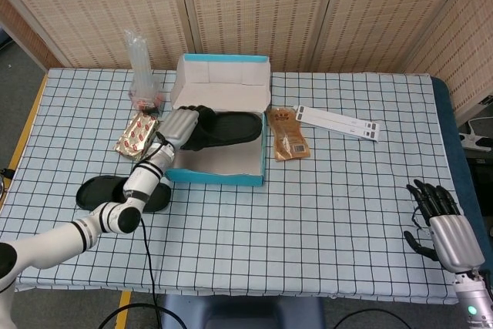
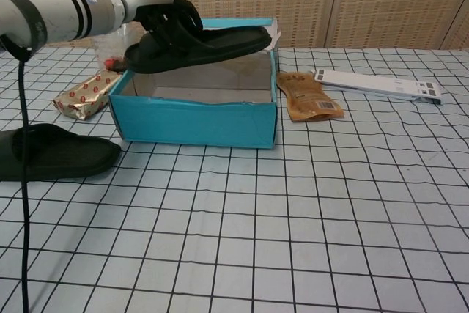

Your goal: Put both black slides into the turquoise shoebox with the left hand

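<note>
My left hand [image 1: 179, 126] [image 2: 163, 14] grips one black slide [image 1: 227, 129] [image 2: 209, 43] by its strap end and holds it level over the open turquoise shoebox [image 1: 216, 175] [image 2: 198, 121]. Its heel points toward the box's right wall. The other black slide [image 1: 104, 190] [image 2: 51, 150] lies flat on the checked cloth left of the box, partly hidden by my left arm in the head view. At the table's near right corner, my right hand [image 1: 445, 225] hovers with fingers spread and holds nothing; the chest view does not show it.
A foil snack pack [image 1: 137, 135] [image 2: 86, 94] and a clear plastic bag [image 1: 142, 75] lie left of the box. Right of it lie a brown packet [image 1: 288, 134] [image 2: 308, 96] and a long white strip [image 1: 337, 122] [image 2: 377, 83]. A wicker screen stands behind the table.
</note>
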You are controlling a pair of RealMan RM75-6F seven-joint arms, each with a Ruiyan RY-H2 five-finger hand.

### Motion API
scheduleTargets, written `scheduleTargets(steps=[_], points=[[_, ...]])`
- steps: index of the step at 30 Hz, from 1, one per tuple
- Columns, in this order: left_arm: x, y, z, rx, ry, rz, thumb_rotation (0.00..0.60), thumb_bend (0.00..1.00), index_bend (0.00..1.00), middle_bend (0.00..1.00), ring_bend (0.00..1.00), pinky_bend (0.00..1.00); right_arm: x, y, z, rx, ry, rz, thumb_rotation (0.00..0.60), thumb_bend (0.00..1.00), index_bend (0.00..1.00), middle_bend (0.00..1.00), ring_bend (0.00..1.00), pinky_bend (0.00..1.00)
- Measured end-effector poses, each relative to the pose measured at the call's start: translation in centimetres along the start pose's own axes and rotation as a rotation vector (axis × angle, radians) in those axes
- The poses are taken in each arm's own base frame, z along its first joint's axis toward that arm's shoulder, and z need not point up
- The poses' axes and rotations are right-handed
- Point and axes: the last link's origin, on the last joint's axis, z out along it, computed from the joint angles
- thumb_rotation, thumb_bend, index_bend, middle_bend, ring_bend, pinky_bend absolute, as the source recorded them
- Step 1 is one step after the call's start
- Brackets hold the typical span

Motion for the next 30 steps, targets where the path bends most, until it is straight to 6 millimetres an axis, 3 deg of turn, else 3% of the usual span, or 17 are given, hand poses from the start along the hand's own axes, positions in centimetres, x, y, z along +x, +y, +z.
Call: scheduleTargets(steps=[9,25,30], points=[[-2.1,-1.0,2.2,0.050,-0.070,-0.026,0.600,0.47,0.54,0.63,0.56,0.63,-0.1,0.2,0.3,-0.007,-0.008,0.002,0.600,0.22,0.00,0.00,0.00,0.00],[-5.2,-0.5,2.4,-0.024,-0.120,-0.006,0.600,0.47,0.55,0.63,0.56,0.61,-0.1,0.2,0.3,-0.004,-0.011,0.003,0.600,0.22,0.00,0.00,0.00,0.00],[-5.7,-1.2,2.6,-0.024,-0.099,0.043,0.600,0.47,0.54,0.62,0.55,0.60,-0.1,0.2,0.2,0.002,-0.012,0.008,0.600,0.22,0.00,0.00,0.00,0.00]])
